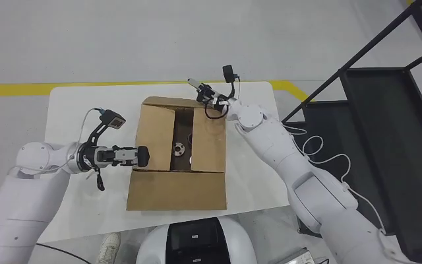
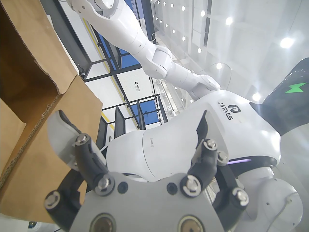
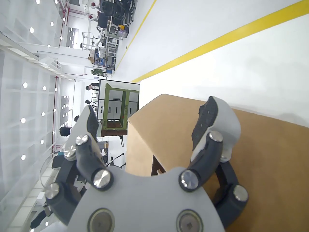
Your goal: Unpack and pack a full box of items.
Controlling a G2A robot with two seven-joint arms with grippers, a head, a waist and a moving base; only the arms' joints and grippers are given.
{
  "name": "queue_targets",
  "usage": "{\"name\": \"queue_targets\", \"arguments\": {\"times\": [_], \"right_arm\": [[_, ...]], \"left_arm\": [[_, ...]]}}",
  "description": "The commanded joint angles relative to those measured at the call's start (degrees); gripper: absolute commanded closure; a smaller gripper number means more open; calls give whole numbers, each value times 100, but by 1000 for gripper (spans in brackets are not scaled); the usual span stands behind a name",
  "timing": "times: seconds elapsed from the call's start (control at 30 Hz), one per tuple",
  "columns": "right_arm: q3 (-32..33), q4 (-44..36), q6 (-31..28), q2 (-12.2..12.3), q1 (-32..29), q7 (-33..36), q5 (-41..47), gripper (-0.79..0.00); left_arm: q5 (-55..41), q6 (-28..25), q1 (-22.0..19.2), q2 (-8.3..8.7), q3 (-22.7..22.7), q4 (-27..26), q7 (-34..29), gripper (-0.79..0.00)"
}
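Nearest us, the near flap [image 1: 177, 190] of the box [image 1: 165, 101] is lying folded out flat toward the near edge of the table [image 1: 79, 112]. We are placing the box mid-table. Its left flap [image 1: 155, 135] and right flap [image 1: 210, 142] are folding inward, leaving a slot between them that is running near-to-far. We are seeing a round grey item [image 1: 177, 149] down in that slot; the other contents are too dark to tell.

The left gripper [image 1: 142, 156] is sitting just left of the box's left wall, toward the near corner, and is pointing right at it. Its jaws are standing apart, holding nothing, with the cardboard edge beside one finger.

The right gripper [image 1: 192, 83] is hanging at the box's far edge, by the far end of the slot. Its jaws are also apart, with cardboard under them and nothing clamped.

We are judging unpacking as barely started. The coming move is turning on that near-far slot: each flap is hinging on a side wall, so it has to swing out sideways. The left gripper is nearer the left flap, and the right gripper is nearer the right flap's far end.
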Motion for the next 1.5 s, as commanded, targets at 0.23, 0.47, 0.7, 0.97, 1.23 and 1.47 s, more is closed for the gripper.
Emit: {"name": "queue_targets", "arguments": {"times": [0.23, 0.47, 0.7, 0.97, 1.23, 1.47], "right_arm": [[505, -437, -581, 123, -186, 372, 410, -785], [1118, -1953, 194, 511, -969, 2248, 715, -785], [1412, -4483, 1470, 854, -2296, 3064, -73, -785], [1300, -5950, 2290, 940, -3208, 2142, -968, -785], [1201, -6007, 2370, 916, -3275, 1886, -934, -785], [1201, -6007, 2370, 916, -3275, 1886, -934, -785]], "left_arm": [[119, -216, 46, 46, -207, 139, 217, -785], [129, -357, 140, 117, -527, 176, 358, -785], [39, -423, 335, 202, -917, 121, 424, -785], [-151, -461, 504, 229, -1041, 19, 461, -785], [-156, -459, 507, 229, -1036, 17, 460, -785], [-156, -459, 507, 229, -1036, 17, 460, -785]]}}
